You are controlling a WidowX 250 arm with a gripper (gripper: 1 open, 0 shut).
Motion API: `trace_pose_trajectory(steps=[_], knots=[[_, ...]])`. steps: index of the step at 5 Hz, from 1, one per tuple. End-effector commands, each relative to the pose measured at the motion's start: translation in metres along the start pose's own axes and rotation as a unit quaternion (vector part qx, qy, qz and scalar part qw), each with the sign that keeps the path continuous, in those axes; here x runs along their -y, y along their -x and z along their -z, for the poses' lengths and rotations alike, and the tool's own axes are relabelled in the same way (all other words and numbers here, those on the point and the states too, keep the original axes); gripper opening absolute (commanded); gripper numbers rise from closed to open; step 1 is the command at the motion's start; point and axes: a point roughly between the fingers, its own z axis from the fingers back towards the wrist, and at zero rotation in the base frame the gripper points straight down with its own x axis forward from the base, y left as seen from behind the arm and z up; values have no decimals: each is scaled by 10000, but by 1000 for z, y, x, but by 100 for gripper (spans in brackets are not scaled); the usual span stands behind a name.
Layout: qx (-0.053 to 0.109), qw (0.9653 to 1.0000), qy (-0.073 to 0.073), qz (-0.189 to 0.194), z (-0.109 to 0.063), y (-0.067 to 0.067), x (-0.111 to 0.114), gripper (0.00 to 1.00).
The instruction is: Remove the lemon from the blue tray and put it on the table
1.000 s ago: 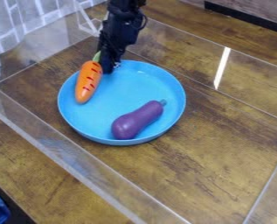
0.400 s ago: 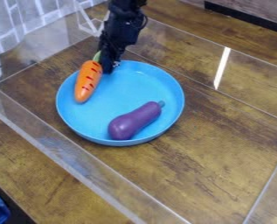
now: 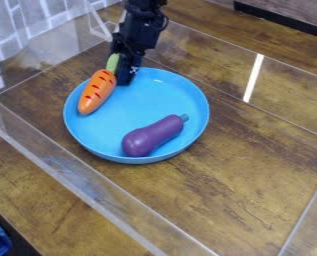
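The blue tray [image 3: 188,100] lies in the middle of the table [image 3: 254,190]. My gripper [image 3: 123,72] points down at the tray's far left rim, its dark fingers slightly parted, with nothing seen between them. An orange carrot [image 3: 95,93] leans over that rim, its green top right beside my fingertips. A purple eggplant [image 3: 154,135] lies inside the tray near its front. The lemon is hidden or out of view.
Clear acrylic walls [image 3: 67,150] border the tabletop on the left and front. Bare wood shows to the right of the tray and in front of it. A bright light reflection streaks the wood at the right.
The fingers have spread a little at the tray's rim. The carrot has shifted slightly to the left. The eggplant and tray have also shifted slightly to the left.
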Motion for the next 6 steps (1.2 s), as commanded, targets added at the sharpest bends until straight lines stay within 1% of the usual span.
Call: trace_pose_trajectory(steps=[1, 2, 3, 4, 5, 6], knots=[[-93, 9998, 160, -32, 13, 5, -9, 100], [-86, 9995, 127, 274, 13, 13, -16, 100], [-80, 9983, 101, 573, 13, 21, -23, 100], [-73, 9962, 73, 866, 11, 21, -24, 100], [-72, 9933, 45, 1149, 9, 21, -25, 100], [-87, 9943, 120, 1052, 11, 30, -32, 100]])
